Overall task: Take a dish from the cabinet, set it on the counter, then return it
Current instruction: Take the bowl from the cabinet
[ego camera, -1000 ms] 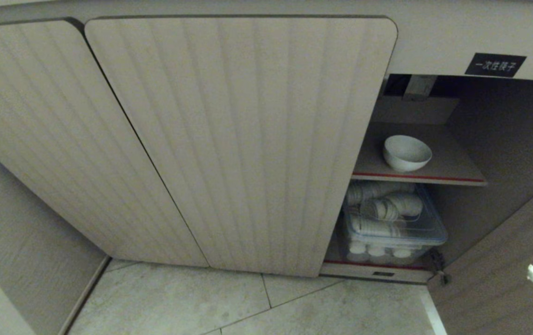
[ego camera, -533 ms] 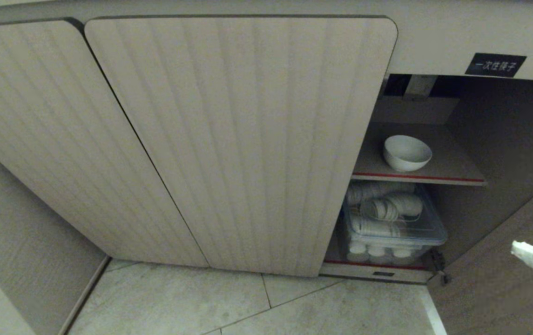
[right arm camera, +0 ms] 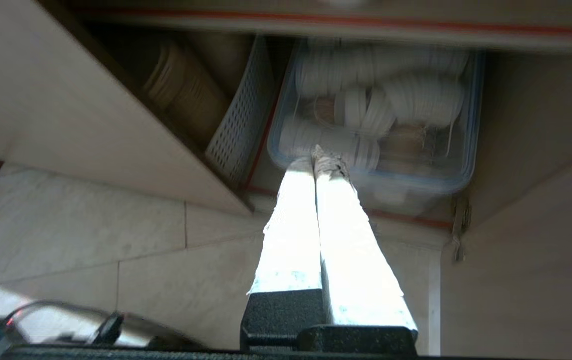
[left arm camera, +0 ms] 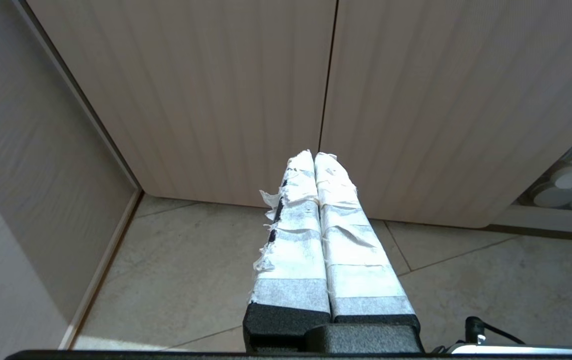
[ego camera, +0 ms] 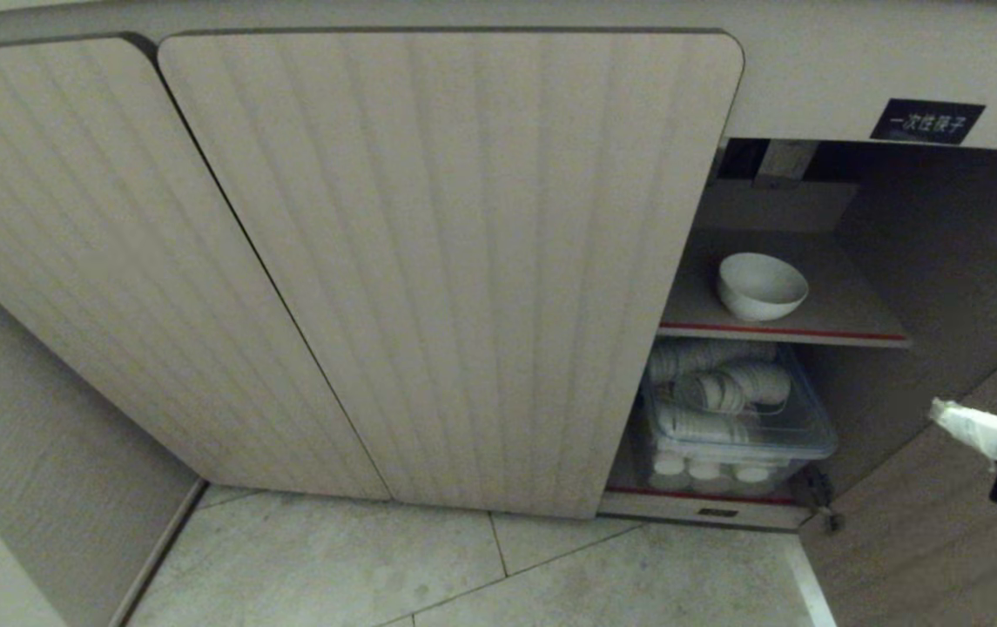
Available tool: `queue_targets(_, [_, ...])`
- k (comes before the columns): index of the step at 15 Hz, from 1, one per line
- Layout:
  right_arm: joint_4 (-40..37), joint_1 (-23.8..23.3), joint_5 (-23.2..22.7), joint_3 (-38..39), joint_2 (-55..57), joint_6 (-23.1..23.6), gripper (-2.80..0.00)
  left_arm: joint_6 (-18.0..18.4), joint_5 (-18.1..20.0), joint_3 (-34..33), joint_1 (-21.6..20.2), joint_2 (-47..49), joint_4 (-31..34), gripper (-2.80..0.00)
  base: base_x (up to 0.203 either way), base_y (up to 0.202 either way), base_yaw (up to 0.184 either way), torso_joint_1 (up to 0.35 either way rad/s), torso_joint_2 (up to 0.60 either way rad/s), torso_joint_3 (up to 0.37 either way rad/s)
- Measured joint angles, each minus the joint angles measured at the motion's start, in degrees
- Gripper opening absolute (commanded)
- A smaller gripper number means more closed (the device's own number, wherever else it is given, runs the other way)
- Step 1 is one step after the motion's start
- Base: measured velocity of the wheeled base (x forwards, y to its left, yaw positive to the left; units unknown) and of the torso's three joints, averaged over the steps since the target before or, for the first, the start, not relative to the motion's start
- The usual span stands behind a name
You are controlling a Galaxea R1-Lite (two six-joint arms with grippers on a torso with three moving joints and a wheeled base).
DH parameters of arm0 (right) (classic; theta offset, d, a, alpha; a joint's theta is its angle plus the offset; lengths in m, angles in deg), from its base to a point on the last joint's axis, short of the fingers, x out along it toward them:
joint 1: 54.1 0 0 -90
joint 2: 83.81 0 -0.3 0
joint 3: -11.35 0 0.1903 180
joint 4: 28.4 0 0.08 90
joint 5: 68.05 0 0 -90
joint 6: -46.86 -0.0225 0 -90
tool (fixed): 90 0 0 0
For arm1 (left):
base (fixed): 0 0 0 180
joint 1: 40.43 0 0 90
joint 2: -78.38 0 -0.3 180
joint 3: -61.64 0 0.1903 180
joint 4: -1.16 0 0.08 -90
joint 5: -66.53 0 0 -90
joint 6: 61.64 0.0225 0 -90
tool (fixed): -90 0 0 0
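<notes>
- You are looking down at a pale tiled floor (ego camera: 428, 566) that meets the cabinet (ego camera: 446, 261), a low beige unit with ribbed, round-cornered doors; the two doors on the left are closed and the right-hand compartment stands open.
- A small black label (ego camera: 926, 121) with white characters sits above that open compartment.
- The dish (ego camera: 761, 286), a plain white bowl, stands upright on the red-edged shelf (ego camera: 846, 313) inside, roughly mid-shelf, with nothing touching it.
- Under the shelf you see a clear plastic bin (ego camera: 737, 427) with a bluish rim, packed with white ribbed cups (ego camera: 729, 390) lying on their sides. In the right wrist view a white perforated basket (right arm camera: 238, 130) stands just beside the bin, behind the closed door.
- The right end effector (ego camera: 942, 409) comes in from the right edge, in front of the opened door (ego camera: 925, 522) and lower than the shelf, well apart from the dish. Its taped fingers (right arm camera: 335, 225) are pressed together and hold nothing.
- The left end effector (left arm camera: 314, 156) hangs above the floor facing the seam between the closed doors, its taped fingers likewise closed on nothing.
</notes>
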Motion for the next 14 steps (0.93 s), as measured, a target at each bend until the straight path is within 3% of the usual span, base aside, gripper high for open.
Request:
queue_targets(9, [10.7, 2.5, 1.6, -5.6, 10.2, 0.0, -2.8, 0.0, 0.0, 0.0, 0.0, 0.0, 0.0, -2.8, 0.0, 0.0, 0.0, 0.0, 0.0, 0.0])
queue_targets(14, [16.7, 8.3, 10.9, -8.2, 16.8, -2.0, -2.8, 0.0, 0.0, 0.0, 0.0, 0.0, 0.0, -2.8, 0.0, 0.0, 0.0, 0.0, 0.0, 0.0])
